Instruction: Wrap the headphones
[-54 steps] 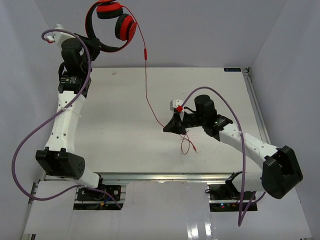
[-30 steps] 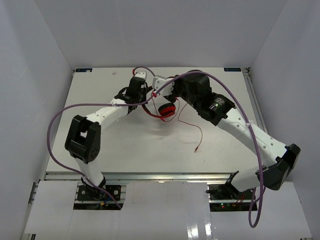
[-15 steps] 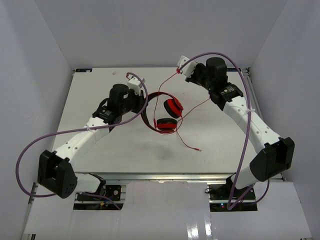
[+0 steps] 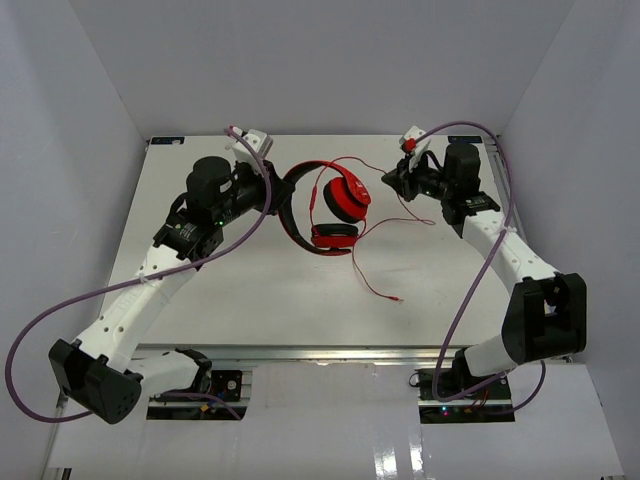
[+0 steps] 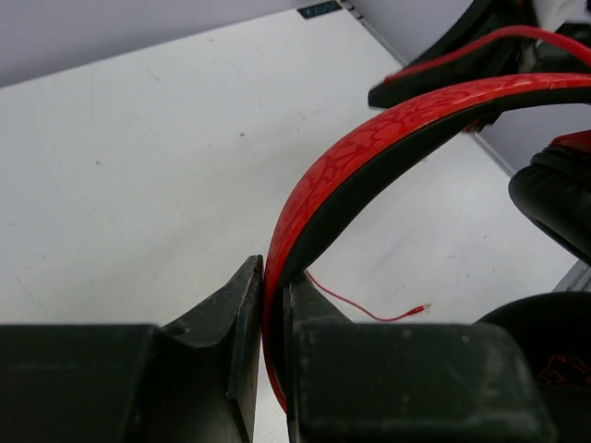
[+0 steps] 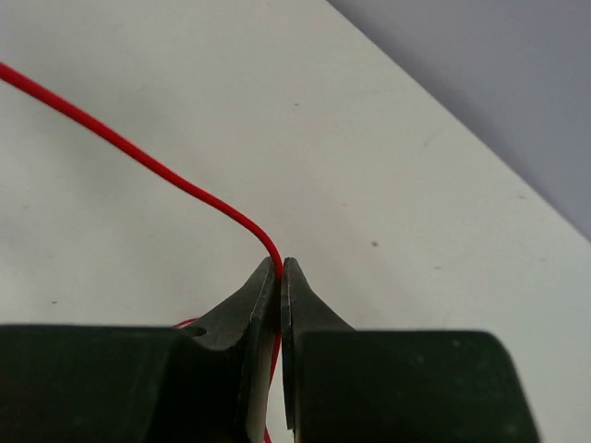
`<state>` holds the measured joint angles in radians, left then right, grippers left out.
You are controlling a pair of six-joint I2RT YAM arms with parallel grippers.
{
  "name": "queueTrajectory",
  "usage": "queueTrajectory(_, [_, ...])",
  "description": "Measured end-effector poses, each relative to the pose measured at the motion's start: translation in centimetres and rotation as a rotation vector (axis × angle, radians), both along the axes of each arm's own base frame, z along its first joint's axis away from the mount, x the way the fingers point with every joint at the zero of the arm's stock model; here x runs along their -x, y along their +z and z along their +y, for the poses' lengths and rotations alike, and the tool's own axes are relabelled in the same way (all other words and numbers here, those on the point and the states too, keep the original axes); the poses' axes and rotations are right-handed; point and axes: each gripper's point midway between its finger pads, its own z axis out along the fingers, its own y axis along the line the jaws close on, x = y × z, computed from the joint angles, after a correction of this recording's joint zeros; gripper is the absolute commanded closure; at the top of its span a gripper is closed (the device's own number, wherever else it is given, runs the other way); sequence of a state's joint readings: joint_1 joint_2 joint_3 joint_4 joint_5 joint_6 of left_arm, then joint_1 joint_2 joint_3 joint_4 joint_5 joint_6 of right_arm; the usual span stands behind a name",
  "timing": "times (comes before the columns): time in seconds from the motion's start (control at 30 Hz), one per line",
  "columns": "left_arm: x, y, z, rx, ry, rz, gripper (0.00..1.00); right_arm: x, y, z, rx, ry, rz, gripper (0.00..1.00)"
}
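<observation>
No text, brand or number can be read in any view. A small dark label is seen at the far right corner of the table, and a second label at the far left corner, but their print is too small to be made out. In the left wrist view, a red marking on a black part of the headphones cannot be deciphered.

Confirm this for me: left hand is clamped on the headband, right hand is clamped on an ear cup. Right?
Not quite. The left hand is clamped on the headband, but the right hand is clamped on the thin red cable, not an ear cup. The right wrist view shows the cable pinched between its fingers.
</observation>
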<state>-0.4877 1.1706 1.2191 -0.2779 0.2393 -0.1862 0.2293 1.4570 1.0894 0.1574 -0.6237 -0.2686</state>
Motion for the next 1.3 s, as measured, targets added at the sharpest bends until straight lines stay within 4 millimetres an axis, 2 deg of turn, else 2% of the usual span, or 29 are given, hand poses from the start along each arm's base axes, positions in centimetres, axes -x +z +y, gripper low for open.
queueTrajectory(0.23, [-0.7,5.9,-0.9,0.1,-0.003,-0.051,1.0,4.6,-0.5,3.7,-0.218,0.235,0.089,0.92])
queueTrajectory(0.4, [-1.8,9.5,-2.5,0.186,-0.036,-0.062,1.0,6.2,1.0,5.5,-0.305,0.355,0.104,0.88])
queueTrajectory(0.6, [-2.6,11.3,-3.2,0.25,-0.038,-0.044,1.0,7.0,2.2,6.9,-0.385,0.445,0.123,0.88])
queueTrajectory(0.77, [-2.8,12.9,-3.2,0.293,-0.018,-0.049,1.0,7.2,1.8,7.7,-0.411,0.474,0.158,0.92])
queueTrajectory(1.03, [-3.1,16.6,-3.0,0.35,-0.004,-0.106,1.0,7.3,1.0,7.9,-0.409,0.477,0.173,0.89])
queueTrajectory(1.2, [-3.3,16.6,-3.1,0.366,0.001,-0.093,1.0,7.4,0.9,7.9,-0.409,0.478,0.178,0.87])
queueTrajectory(1.27, [-3.4,16.4,-3.1,0.375,0.004,-0.084,1.0,7.5,1.0,7.9,-0.41,0.481,0.178,0.83])
queueTrajectory(1.3, [-3.4,16.3,-3.2,0.381,0.005,-0.08,1.0,7.6,1.0,8.0,-0.411,0.485,0.179,0.78])
